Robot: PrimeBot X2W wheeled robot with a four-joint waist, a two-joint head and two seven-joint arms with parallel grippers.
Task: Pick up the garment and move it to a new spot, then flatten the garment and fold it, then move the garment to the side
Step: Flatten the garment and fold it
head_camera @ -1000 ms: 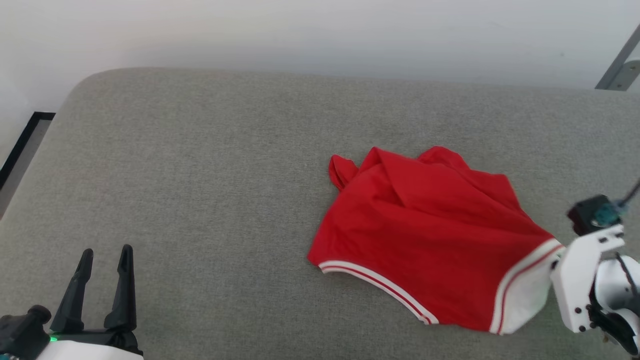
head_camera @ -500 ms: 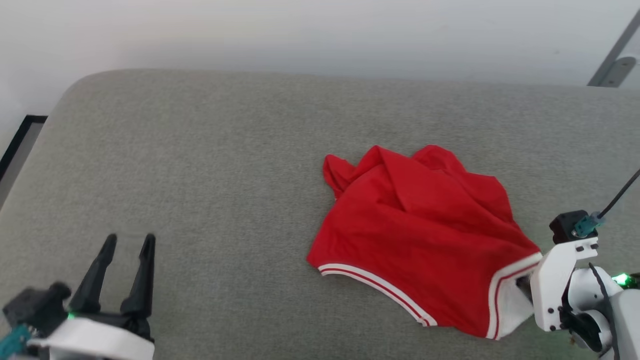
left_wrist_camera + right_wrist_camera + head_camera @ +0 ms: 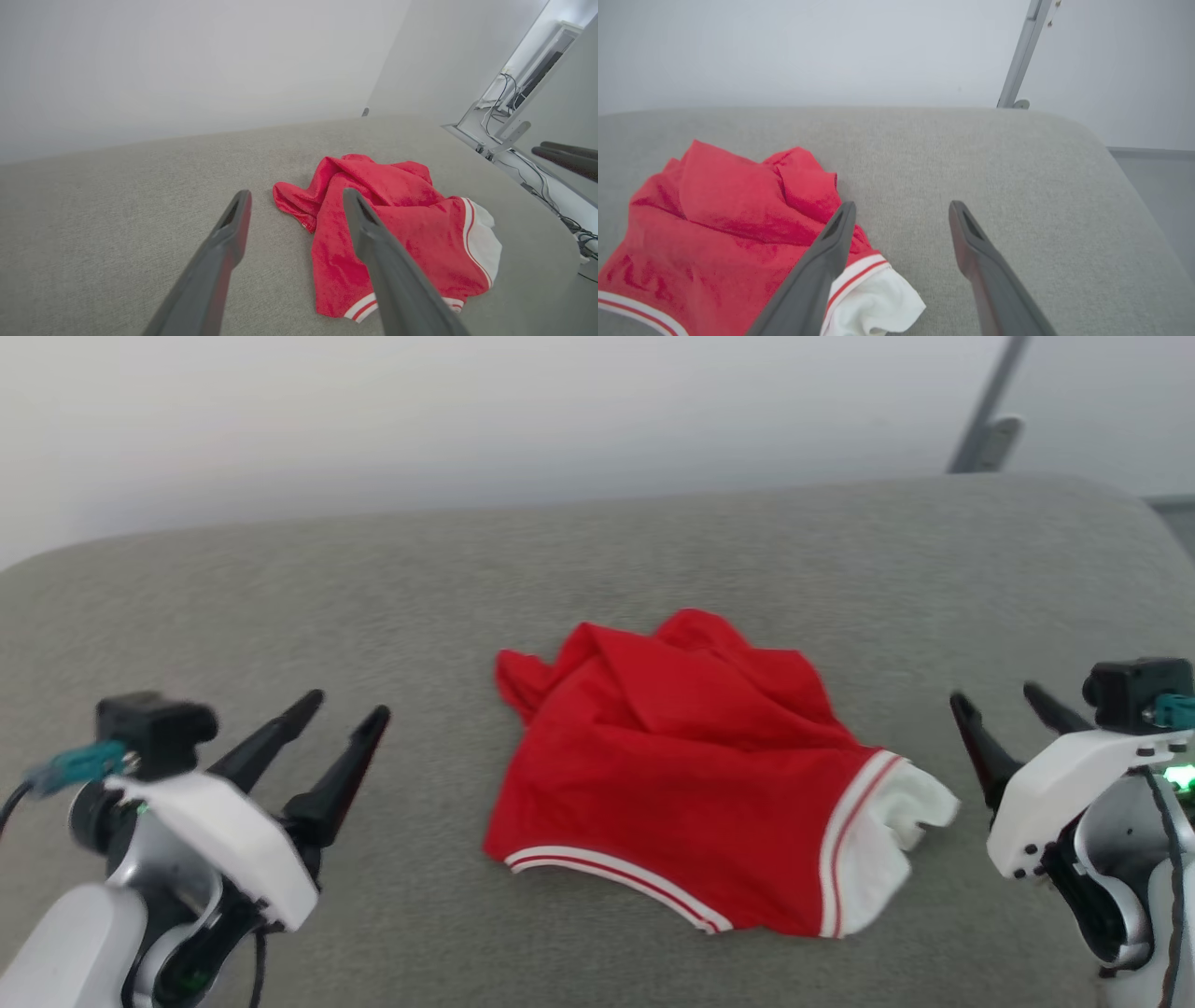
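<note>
White wrist shells (image 3: 224, 840), long dark jaws, teal plugs (image 3: 70, 767), green lights (image 3: 1178, 777)

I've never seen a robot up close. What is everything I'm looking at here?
garment: one, bright red with white striped cuffs, crumpled mid-surface
padded surface: one, grey, under the garment
wall: one, pale, behind the surface
metal strut: one, grey, far right corner
cables: several, dark, on the floor past the surface's edge
left gripper: one, dark fingers, open, lower left, apart from the garment
right gripper: one, dark fingers, open, lower right, beside the white cuff
</note>
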